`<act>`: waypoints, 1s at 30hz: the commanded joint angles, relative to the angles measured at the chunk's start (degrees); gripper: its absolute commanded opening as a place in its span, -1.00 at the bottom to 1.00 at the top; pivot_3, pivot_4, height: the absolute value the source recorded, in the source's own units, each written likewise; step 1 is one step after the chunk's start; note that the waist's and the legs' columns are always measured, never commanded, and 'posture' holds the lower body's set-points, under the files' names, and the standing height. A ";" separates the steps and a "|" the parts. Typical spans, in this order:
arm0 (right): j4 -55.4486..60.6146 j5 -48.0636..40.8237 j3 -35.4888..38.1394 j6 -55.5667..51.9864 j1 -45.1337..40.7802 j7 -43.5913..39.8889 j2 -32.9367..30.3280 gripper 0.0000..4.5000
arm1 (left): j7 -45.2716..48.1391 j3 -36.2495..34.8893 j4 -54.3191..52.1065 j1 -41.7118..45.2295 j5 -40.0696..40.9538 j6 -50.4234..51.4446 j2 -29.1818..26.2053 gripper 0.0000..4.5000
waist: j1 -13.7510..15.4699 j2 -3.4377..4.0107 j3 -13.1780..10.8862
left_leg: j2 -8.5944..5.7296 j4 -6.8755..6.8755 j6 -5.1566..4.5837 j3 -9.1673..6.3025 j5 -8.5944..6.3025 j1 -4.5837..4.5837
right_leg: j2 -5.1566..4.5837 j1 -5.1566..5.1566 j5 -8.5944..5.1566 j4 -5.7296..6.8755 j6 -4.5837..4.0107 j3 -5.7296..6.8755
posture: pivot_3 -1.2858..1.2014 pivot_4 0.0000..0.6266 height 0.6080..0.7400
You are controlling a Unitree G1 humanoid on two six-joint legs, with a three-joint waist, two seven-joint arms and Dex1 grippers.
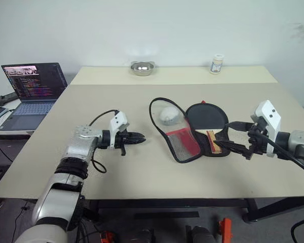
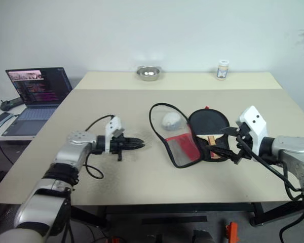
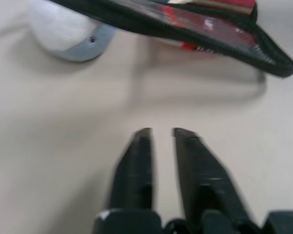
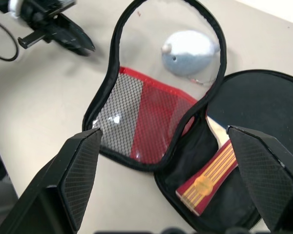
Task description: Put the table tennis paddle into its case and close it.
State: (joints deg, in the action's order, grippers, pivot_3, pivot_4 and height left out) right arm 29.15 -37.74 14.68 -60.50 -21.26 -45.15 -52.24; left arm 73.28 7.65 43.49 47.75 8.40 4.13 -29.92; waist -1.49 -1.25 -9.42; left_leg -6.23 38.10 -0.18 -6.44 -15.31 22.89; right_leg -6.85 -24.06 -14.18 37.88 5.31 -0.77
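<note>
The case point(image 1: 181, 143) lies unzipped and spread open at the table's middle, its red and mesh flap point(image 4: 122, 112) folded toward my left. The table tennis paddle point(image 1: 207, 117) rests in the black half, black face up, its striped handle point(image 4: 207, 178) pointing to the front edge. My left gripper point(image 1: 137, 137) is slightly open and empty, low over the table a short way left of the flap, its fingers point(image 3: 141, 156) aimed at the zipper edge. To the right of the handle, my right gripper point(image 1: 238, 144) hovers open with nothing in it, fingers point(image 4: 80, 165) spread wide.
A whitish round object point(image 1: 168, 115) sits inside the flap's round outline. At the back stand a metal bowl point(image 1: 142, 67) and a small bottle point(image 1: 217, 64). An open laptop point(image 1: 33, 88) is on a side surface beyond the table's left edge.
</note>
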 commanded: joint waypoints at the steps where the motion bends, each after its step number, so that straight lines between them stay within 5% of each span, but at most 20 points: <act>1: 1.24 -1.64 4.68 0.97 0.34 -1.12 -2.74 1.00 | 0.25 1.37 2.26 3.76 -2.01 -2.65 2.48 -0.99 | 0.01 -0.01 -0.01 | -0.01 0.00 0.00 0.02 0.00 0.00 | -0.01 0.00 0.00 -0.01 0.00 -0.01 | 0.03 -0.52 1.00; 11: 2.58 -3.16 12.00 1.12 7.34 -2.60 -7.21 1.00 | 0.24 -0.61 12.75 20.79 -1.31 -4.04 16.82 -0.99 | 0.68 -0.57 -0.33 | -0.02 0.06 -0.05 0.06 -0.03 0.08 | -0.05 0.01 0.01 -0.06 0.03 0.06 | 0.03 -0.52 1.00; 16: 1.64 -1.24 11.57 2.20 8.55 -0.55 -7.13 1.00 | -7.44 -2.55 19.93 28.86 -2.54 -8.33 25.71 -0.99 | 0.78 -0.61 -0.36 | -0.03 0.06 -0.07 0.11 -0.04 0.08 | -0.08 0.01 0.00 -0.09 0.05 0.03 | 0.03 -0.52 1.00; 22: -2.19 1.31 7.90 2.74 6.39 4.01 -5.38 1.00 | -5.95 -2.67 20.22 26.34 -3.50 -10.75 23.84 -0.99 | -0.09 -0.59 -0.35 | 0.02 -0.01 -0.07 0.23 -0.04 -0.03 | -0.06 -0.01 0.00 -0.01 0.06 -0.09 | 0.03 -0.52 1.00; 30: -16.31 8.51 -6.03 5.68 -5.99 9.11 2.12 1.00 | 0.47 -5.33 10.85 19.61 -0.05 -7.18 14.77 -0.99 | -0.26 -0.62 -0.37 | -0.03 0.07 0.08 0.17 0.05 -0.02 | -0.06 -0.04 0.02 0.07 0.05 -0.11 | 0.03 -0.52 1.00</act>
State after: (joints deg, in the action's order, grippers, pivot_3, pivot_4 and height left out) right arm 15.16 -31.23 10.01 -56.69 -25.16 -36.58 -50.35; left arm 71.67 4.08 59.48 67.60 6.20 -3.79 -13.59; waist -1.75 -1.86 -9.79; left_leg -6.25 38.18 -0.09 -6.26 -15.26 22.88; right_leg -6.91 -24.12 -14.16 37.93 5.36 -0.89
